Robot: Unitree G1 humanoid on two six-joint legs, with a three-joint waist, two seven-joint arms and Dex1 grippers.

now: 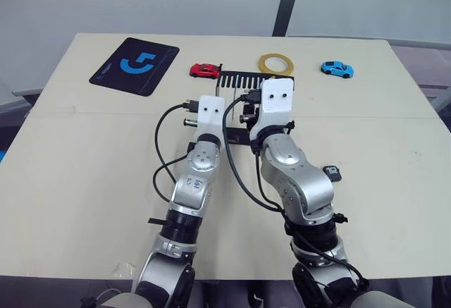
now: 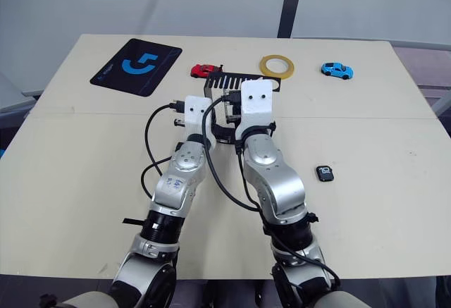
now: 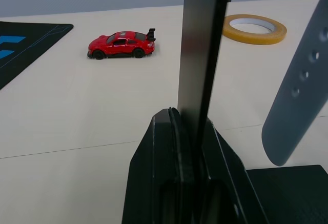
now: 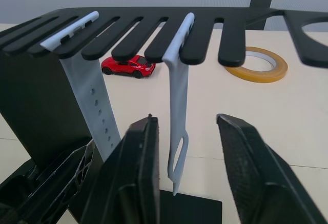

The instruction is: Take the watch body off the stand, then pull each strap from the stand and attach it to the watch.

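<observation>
While my left gripper clamps the stand steady, my right gripper gapes around a hanging strap; the watch lies off to its right.

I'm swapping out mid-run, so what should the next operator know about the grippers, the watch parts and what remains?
Left gripper: shut on the stand, clamping its upright post.
Right gripper: open, its fingers either side of one strap, not yet closed.
Both straps hang from the stand's slotted top plate.
The watch body lies on the table to the robot's right, off the stand and apart from both grippers.
Done: watch body removed.
Left: pull each strap from the stand and attach it to the watch body.
</observation>
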